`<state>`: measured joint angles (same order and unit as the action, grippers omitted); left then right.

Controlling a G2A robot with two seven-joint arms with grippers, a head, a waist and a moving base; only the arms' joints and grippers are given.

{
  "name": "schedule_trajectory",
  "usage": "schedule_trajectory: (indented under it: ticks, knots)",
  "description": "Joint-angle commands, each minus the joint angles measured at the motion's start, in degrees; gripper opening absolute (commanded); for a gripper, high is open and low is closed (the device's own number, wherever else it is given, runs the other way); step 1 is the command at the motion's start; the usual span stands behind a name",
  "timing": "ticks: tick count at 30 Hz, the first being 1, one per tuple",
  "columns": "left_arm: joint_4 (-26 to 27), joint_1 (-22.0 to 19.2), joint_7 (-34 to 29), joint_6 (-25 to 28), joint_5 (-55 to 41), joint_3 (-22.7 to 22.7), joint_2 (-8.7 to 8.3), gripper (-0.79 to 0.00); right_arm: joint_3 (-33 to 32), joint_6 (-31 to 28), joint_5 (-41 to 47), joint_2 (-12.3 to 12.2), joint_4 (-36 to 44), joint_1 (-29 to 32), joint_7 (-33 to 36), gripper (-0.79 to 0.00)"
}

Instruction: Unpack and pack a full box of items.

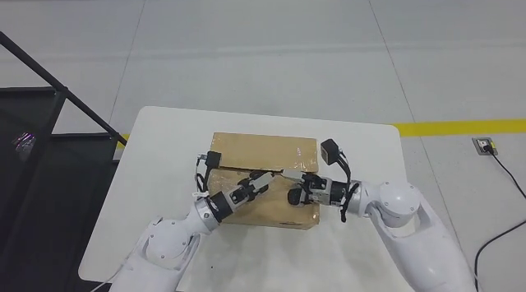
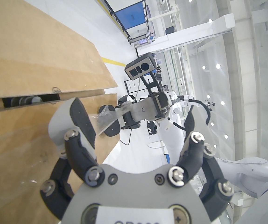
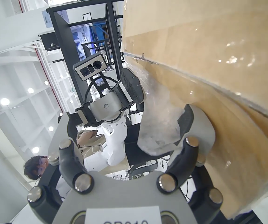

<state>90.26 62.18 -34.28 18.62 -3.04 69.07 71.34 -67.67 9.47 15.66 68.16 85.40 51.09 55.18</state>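
A brown cardboard box [image 1: 263, 156] lies on the white table, its top flaps nearly flat. Both grippers rest on its near top. In the left wrist view a narrow gap [image 2: 31, 100] between the flaps shows items inside. My left gripper [image 1: 253, 187] [image 2: 134, 115] is open, and a strip of clear tape [image 2: 106, 117] clings to one pad [image 2: 81, 122]. The strip runs across to my right gripper [image 1: 294, 193] [image 3: 127, 115], also open. Crumpled tape [image 3: 157, 122] sticks to its finger [image 3: 194, 127], which lies against the box top [image 3: 218, 47].
The table [image 1: 164, 152] has bare surface on both sides of the box and in front of it. A black metal frame [image 1: 33, 127] stands off the table's left edge. A yellow floor line [image 1: 460, 127] runs behind on the right.
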Motion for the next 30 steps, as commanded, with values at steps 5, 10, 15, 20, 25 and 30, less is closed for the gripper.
schedule_trajectory:
  ticks: [5, 10, 15, 20, 25, 30]
  knots:
    - [0.71, 0.71, 0.13, 0.5, -0.34, 0.4, -0.13, 0.0, -1.31, -0.05, 0.15, -0.61, 1.08, 1.62, 1.76, 0.0]
    - [1.2, 1.12, 0.02, 0.94, -0.64, 0.5, -0.21, 0.0, -1.27, 0.97, 0.28, -0.77, 0.91, 1.6, 1.7, 0.0]
    - [1.23, 1.21, 0.06, 1.3, -0.6, 0.65, -0.28, 0.0, -1.32, 1.09, 0.87, -0.89, 0.09, 1.3, 1.73, 0.0]
    - [1.05, 0.48, 5.52, 1.32, -0.7, 2.36, -0.17, 0.0, -0.84, 0.98, 1.09, -0.91, -0.74, 0.7, 1.69, 0.0]
    - [-2.43, -1.55, 5.17, -0.09, 1.44, 1.75, -0.1, 0.0, -0.56, 0.59, 1.13, -1.0, -0.62, 0.66, 1.64, 0.0]
    - [-4.5, -2.87, 3.38, 0.38, 2.04, -0.04, 0.12, 0.0, -0.31, 0.61, 1.28, -1.06, -0.32, 0.46, 1.43, 0.0]
